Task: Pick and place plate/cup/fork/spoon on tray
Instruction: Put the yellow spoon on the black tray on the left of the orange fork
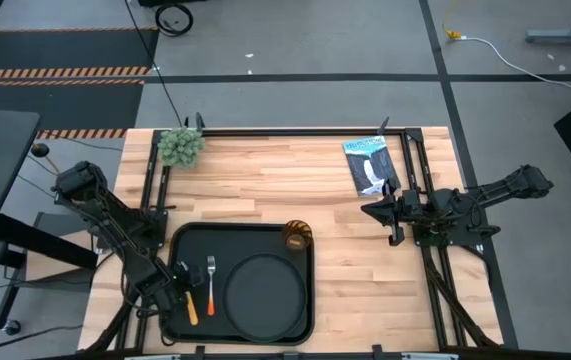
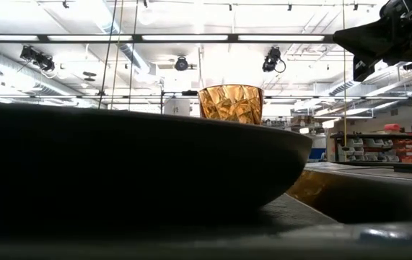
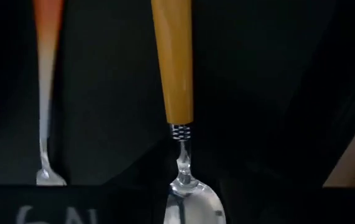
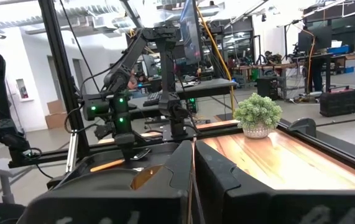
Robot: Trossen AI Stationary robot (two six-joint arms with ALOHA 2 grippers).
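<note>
1. Two arms at the table: the left gripper (image 1: 182, 290) is low over the tray's (image 1: 190, 236) left edge, right above the spoon (image 1: 190, 307); whether its fingers are spread or pinching cannot be told.
2. Right gripper (image 1: 390, 212) hangs well apart over bare wood, fingers pressed together, holding nothing.
3. Inside the tray lie the plate (image 1: 263, 293), the fork (image 1: 210, 281) beside it, the spoon left of the fork, and the cup (image 1: 296, 236) upright in the far right corner.
</note>
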